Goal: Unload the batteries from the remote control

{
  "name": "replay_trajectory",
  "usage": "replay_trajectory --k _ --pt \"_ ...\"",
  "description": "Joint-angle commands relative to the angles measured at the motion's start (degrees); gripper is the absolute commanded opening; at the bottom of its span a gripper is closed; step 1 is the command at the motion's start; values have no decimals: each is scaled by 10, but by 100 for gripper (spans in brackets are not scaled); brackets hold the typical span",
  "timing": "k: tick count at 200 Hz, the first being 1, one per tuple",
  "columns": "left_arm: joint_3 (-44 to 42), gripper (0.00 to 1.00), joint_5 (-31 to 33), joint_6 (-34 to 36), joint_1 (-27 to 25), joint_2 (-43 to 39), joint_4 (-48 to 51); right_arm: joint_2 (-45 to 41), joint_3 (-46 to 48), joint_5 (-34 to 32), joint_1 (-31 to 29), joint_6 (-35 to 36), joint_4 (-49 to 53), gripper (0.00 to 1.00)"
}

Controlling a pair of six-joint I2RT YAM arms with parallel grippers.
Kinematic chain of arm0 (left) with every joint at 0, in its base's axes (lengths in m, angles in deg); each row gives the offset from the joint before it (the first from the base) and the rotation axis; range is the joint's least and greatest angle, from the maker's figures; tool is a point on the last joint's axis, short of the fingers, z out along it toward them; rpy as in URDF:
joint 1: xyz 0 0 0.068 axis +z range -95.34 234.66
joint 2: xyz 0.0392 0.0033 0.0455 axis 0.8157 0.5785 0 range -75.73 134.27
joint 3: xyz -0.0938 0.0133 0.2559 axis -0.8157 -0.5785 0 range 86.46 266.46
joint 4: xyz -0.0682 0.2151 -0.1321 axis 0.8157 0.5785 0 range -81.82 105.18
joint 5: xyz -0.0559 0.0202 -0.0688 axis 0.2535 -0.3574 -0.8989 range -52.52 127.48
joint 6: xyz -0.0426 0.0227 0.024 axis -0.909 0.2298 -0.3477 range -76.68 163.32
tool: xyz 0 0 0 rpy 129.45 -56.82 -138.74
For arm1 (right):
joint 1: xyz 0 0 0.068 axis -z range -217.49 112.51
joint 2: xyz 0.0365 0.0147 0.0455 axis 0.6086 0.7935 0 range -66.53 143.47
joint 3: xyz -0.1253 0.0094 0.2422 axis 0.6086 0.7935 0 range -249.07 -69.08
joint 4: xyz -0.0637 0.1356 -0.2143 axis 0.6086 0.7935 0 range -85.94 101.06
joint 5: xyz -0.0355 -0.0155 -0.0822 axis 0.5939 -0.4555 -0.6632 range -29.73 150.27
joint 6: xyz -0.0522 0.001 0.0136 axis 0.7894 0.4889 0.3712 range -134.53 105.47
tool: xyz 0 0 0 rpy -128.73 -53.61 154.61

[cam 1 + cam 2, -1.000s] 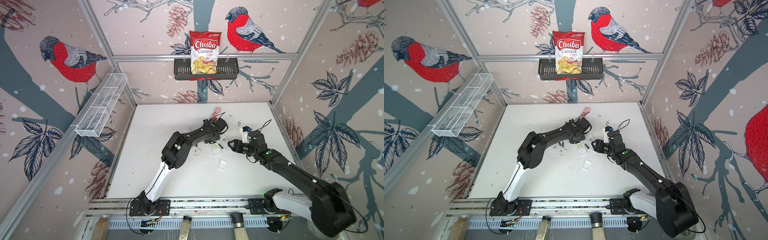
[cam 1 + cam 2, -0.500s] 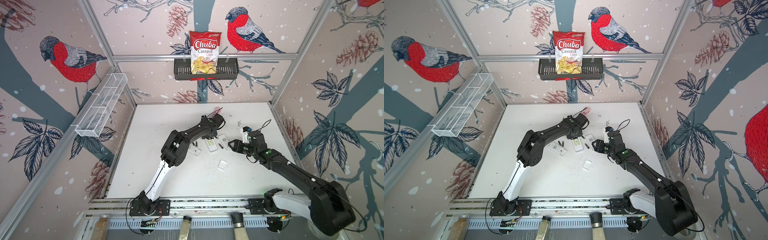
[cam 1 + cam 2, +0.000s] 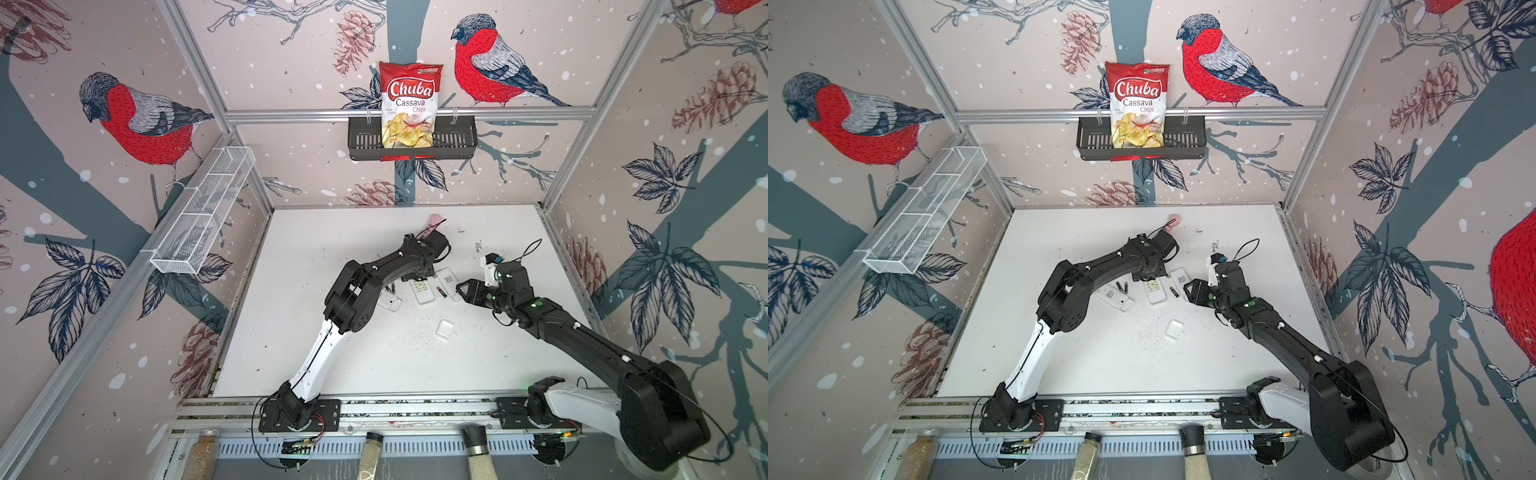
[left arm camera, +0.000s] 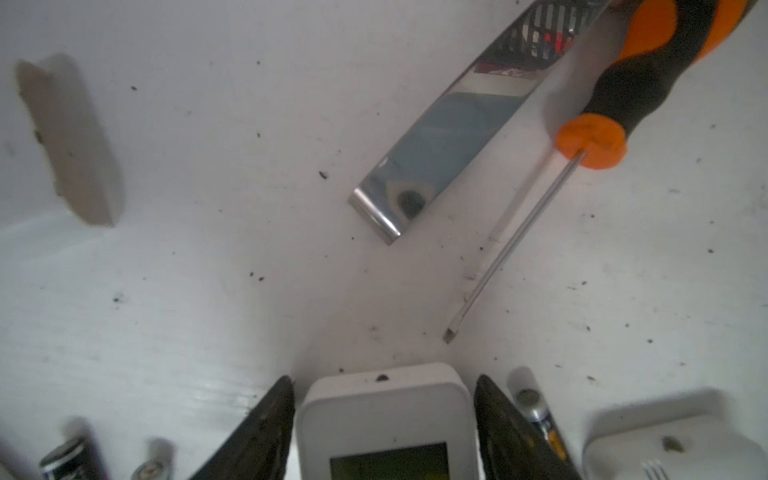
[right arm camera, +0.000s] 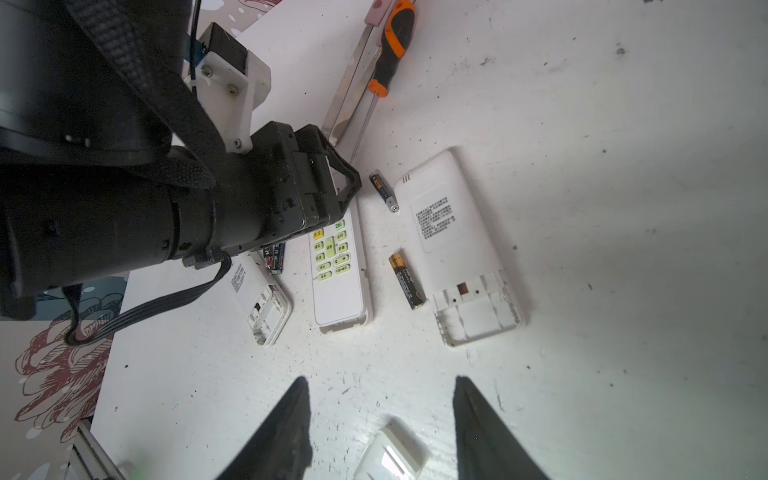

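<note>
My left gripper is open, jaws straddling the top end of the face-up remote. My right gripper hovers open and empty. Four batteries lie on the table: two between the face-up remote and the big opened remote, two by the small opened remote.

Battery — between two remotes

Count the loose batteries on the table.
4. A pair lies beside the face-up remote, partly hidden by the left gripper; a blue battery and a black battery lie between it and the larger opened remote. More may be hidden.
</note>
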State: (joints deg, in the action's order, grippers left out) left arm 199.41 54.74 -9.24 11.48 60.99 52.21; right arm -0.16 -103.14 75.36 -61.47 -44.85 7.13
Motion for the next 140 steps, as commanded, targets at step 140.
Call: replay_trajectory --k 140 --pt "-31 44 -13 -4 -17 -7 -17 -3 -3 -1 1 -3 -14 57"
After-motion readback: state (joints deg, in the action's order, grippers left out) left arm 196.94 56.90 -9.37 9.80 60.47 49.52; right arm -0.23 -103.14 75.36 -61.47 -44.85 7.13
